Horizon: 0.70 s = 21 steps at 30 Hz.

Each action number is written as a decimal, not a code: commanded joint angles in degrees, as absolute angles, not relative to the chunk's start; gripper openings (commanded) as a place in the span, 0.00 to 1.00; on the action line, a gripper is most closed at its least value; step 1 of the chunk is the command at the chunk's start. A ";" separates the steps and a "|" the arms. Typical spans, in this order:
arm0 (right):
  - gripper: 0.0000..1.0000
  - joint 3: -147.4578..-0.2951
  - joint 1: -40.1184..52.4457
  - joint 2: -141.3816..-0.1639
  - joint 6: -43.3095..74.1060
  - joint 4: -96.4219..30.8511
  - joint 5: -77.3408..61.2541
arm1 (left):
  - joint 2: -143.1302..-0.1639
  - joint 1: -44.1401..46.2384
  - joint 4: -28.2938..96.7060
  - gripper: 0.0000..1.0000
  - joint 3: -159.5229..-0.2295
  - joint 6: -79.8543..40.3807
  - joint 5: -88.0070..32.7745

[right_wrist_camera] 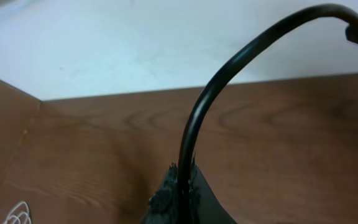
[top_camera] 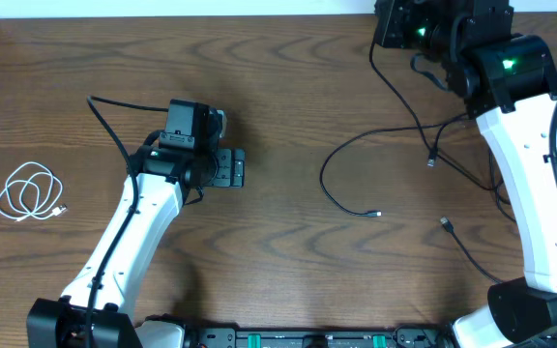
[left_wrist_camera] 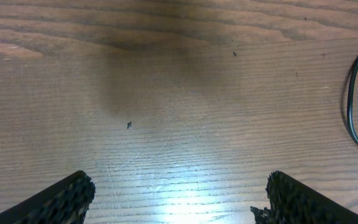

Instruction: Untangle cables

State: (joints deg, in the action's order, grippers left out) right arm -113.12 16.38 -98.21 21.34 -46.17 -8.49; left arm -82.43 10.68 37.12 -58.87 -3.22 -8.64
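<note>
Right gripper (right_wrist_camera: 180,185): pinched fully together on a black cable (right_wrist_camera: 211,87), held up at the far side of the table (top_camera: 288,280), on the right. The cord arches out of the fingers to its small plug end (right_wrist_camera: 357,31).
Left gripper (left_wrist_camera: 179,186): jaws spread wide with nothing between them, low over bare wood left of centre.
Black cables (top_camera: 324,179): loose strands run from the lifted grip down onto the right half and cross one another near the right arm (top_camera: 540,193).
White cable (top_camera: 30,191): coiled alone at the left edge, well apart from the rest.
Step in hand: probably lifting one black strand clear of the others.
Next move: likely calls for drawing that strand away from the crossing while the free gripper comes across to pin or take another. A snag is the risk.
</note>
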 commanded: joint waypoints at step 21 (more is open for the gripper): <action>0.01 -113.82 24.23 -106.10 19.70 -40.66 -16.10 | -81.97 11.05 22.35 0.89 -59.24 -8.75 -37.08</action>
